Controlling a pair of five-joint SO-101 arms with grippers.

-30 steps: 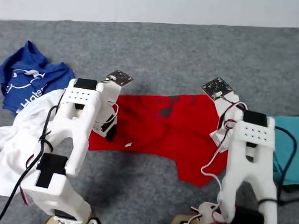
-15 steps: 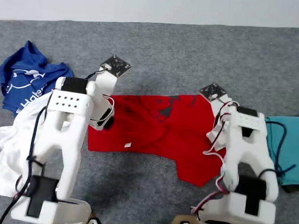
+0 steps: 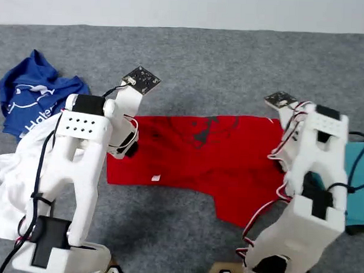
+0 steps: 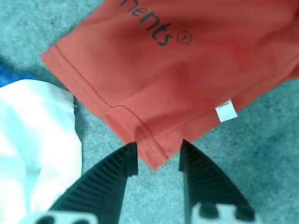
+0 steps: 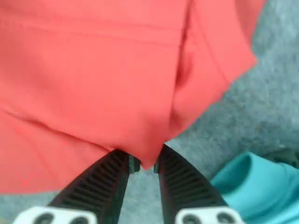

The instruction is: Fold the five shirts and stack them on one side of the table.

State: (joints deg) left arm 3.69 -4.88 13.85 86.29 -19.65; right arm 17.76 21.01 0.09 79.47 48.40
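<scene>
1. Jaws first: the left jaws are spread apart, straddling a hem corner at the left end of the red shirt (image 3: 193,155) without pinching it. The right jaws are clamped on the fabric at its right end.
2. Far left, the blue shirt (image 3: 32,103) and white shirt (image 3: 11,177) lie crumpled, touching each other.
3. In the middle, the red shirt lies spread fairly flat on the grey surface (image 3: 233,60).
4. Far right, the teal shirt (image 3: 358,180) sits folded flat.
5. Progress, my guess: well under way. Teal's folded, there's a stack begun, and red looks like the next fold.
6. Writing: dark chest print (image 3: 200,130) on red, white lettering on blue, and a white hem tag (image 4: 225,110) I can't read.
</scene>
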